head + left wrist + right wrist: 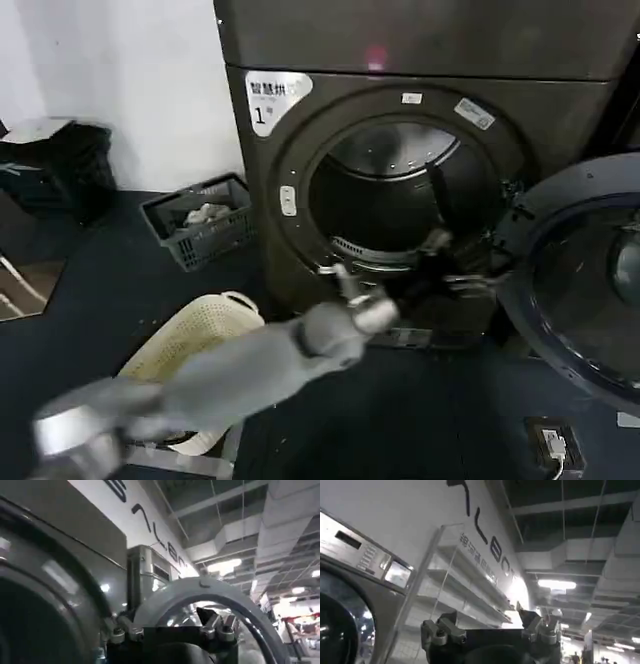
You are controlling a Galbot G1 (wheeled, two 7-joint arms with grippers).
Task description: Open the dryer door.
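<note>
The dark grey dryer (540, 115) with the white "1" sticker (272, 97) stands ahead, its drum opening uncovered. The dryer door (520, 260) hangs swung wide open to the right, its dark inner side and glass turned my way. My left arm reaches from the lower left, and the left gripper (455, 262) is open at the opening's lower right, just beside the door's hinged edge. In the left wrist view the door's rim (200, 587) arcs close behind the open left gripper (170, 625). The right gripper (490, 627) is open, holds nothing, and points up at shelves and ceiling.
A dark crate with laundry (200, 220) sits on the floor left of the dryer. A cream laundry basket (200, 340) lies under my left arm. A floor socket (552, 440) is at the lower right. A neighbouring machine (350, 580) shows in the right wrist view.
</note>
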